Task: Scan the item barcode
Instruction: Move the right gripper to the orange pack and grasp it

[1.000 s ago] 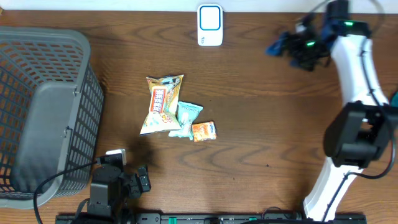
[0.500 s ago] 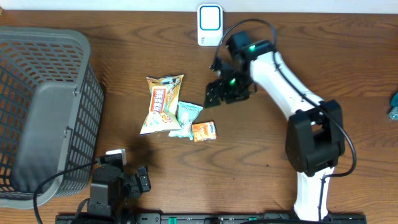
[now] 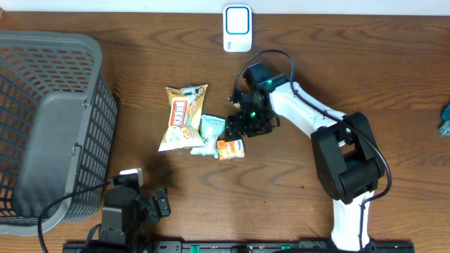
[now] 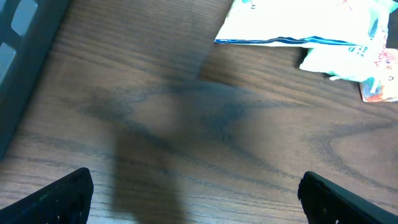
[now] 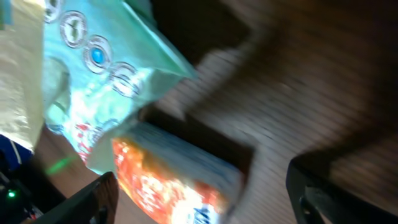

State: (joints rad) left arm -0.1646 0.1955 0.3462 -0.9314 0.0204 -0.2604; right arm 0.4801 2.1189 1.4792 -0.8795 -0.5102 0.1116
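Observation:
Three snack packets lie bunched mid-table: a yellow one (image 3: 183, 116), a teal one (image 3: 211, 131) and a small orange one (image 3: 230, 148). My right gripper (image 3: 241, 128) hangs low over the teal and orange packets. In the right wrist view its jaws (image 5: 208, 199) stand wide open, with the orange packet (image 5: 174, 180) lying between the fingers and a gap left on the right side. The teal packet (image 5: 99, 93) is just beyond. No barcode shows. The white scanner (image 3: 238, 28) stands at the table's far edge. My left gripper (image 4: 199, 202) is open over bare wood near the front edge.
A large grey mesh basket (image 3: 49, 126) fills the table's left side, close to my left arm (image 3: 126, 211). A teal object (image 3: 445, 119) pokes in at the right edge. In the left wrist view the packets (image 4: 305, 25) lie ahead.
My right arm has swung from the far right corner across to the packets and come down over them, its jaws narrowing slightly. The left arm and the packets have not moved.

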